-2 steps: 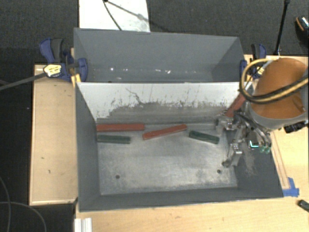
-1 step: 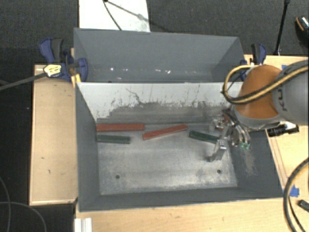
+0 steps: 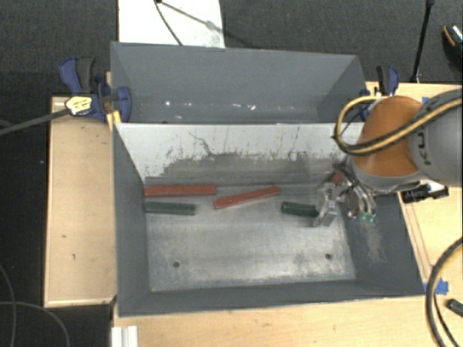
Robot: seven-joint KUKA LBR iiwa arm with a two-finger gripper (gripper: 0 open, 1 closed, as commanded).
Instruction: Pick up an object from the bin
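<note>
My gripper (image 3: 323,216) hangs low at the right end of the bin floor, under the orange wrist cover. Its metal fingers point down and left, right beside the right end of a short dark green stick (image 3: 299,210) lying on the floor. Whether the stick's end is between the fingers I cannot tell. A red-brown flat bar (image 3: 247,197) lies tilted to the left of the green stick, in the middle of the bin.
A second red-brown bar (image 3: 180,190) lies along the back left of the floor, with another dark green stick (image 3: 170,207) just in front of it. The arm comes in over the bin's right wall.
</note>
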